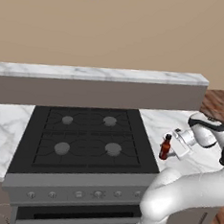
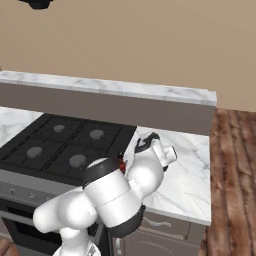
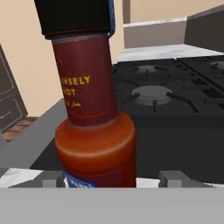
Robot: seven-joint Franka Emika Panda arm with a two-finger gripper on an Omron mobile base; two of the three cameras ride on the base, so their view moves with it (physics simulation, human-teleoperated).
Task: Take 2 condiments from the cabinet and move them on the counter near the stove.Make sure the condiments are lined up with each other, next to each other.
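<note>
The sauce bottle (image 1: 165, 147) is stood upright on the worktop (image 1: 198, 160) just right of the stove (image 1: 85, 138). The pincer (image 1: 172, 149) is spread around it; the bottle could be toppled if clipped during withdrawal.

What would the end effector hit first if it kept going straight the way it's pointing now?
The reddish-brown sauce bottle, standing upright on the counter right of the stove. It sits directly between the open end effector fingertips; beyond it lies the stove, though depth is hard to judge.
</note>
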